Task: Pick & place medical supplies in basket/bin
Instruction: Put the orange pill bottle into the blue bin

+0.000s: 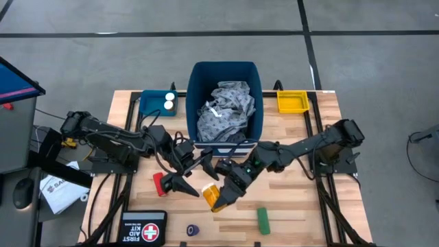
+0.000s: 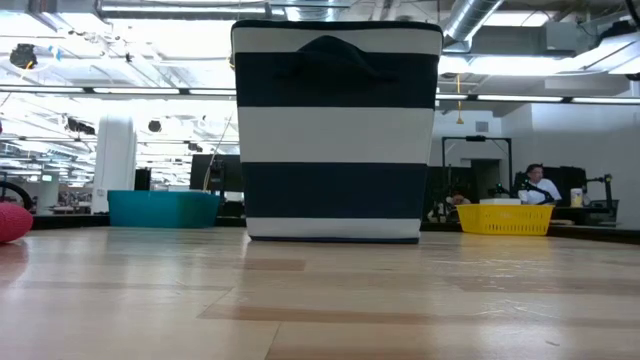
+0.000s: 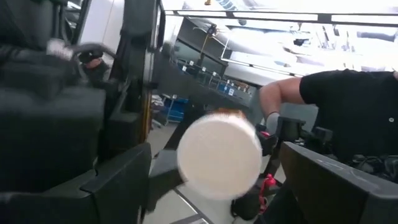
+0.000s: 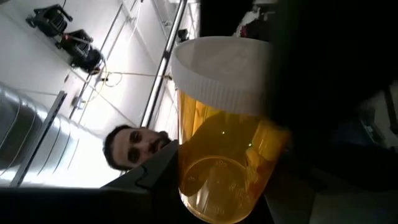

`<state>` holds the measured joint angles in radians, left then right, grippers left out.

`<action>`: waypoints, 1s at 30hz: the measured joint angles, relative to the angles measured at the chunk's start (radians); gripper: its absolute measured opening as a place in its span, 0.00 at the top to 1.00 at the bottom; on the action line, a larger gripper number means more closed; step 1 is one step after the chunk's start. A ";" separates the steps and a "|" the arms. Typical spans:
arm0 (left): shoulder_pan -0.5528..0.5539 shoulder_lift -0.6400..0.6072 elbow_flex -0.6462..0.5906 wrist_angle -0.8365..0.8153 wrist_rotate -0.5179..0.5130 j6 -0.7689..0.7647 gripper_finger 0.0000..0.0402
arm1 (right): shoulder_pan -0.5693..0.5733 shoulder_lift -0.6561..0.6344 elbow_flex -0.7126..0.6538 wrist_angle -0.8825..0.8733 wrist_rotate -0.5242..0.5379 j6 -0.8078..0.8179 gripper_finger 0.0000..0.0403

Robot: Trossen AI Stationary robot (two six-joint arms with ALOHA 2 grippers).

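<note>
the right gripper (image 1: 218,199) is closed on a translucent orange plastic pill bottle with a white cap (image 1: 212,197), held above the front middle of the wooden bench (image 1: 302,199). its own wrist view shows the bottle (image 4: 227,130) pinned between the dark fingers, cap end toward the camera. seen from above, the bottle's long axis runs across the line of that arm, slanting from the cap at back-left to the base at front-right.

the left gripper (image 1: 184,184) hovers just beside it, on the bottle's left, with its jaws spread wide and nothing between them. its wrist view looks down the gap straight at the round white cap (image 3: 219,155), so the bottle lies dead ahead of those open jaws, cap first. this reads as a handover or a regrasp, and the alignment of cap to jaw gap is what it turns on.

the tall dark blue rectangular fabric bin (image 1: 226,75) stands at the back middle of the bench, behind both grippers, already holding the grey patterned cloth gown (image 1: 225,113). the right arm, with the bottle in hand, is as near to the bin as the left.

a red cylinder (image 1: 158,184) lies left of the left gripper, and a green cylinder (image 1: 263,219) sits near the front edge.
</note>
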<state>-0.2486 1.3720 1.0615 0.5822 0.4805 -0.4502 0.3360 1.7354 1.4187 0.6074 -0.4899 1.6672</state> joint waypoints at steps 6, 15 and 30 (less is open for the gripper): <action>-0.008 0.000 0.000 0.002 0.006 -0.003 0.13 | -0.010 0.002 0.000 -0.018 -0.007 -0.014 0.52; -0.014 0.002 0.000 0.004 0.006 -0.010 0.13 | -0.022 0.006 -0.001 -0.019 -0.006 -0.021 0.52; -0.014 0.006 0.000 0.002 0.024 -0.030 0.19 | -0.025 0.006 -0.001 -0.020 0.013 -0.043 0.52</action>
<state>-0.2624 1.3777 1.0615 0.5846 0.5045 -0.4801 0.3111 1.7412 1.4181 0.5877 -0.4770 1.6242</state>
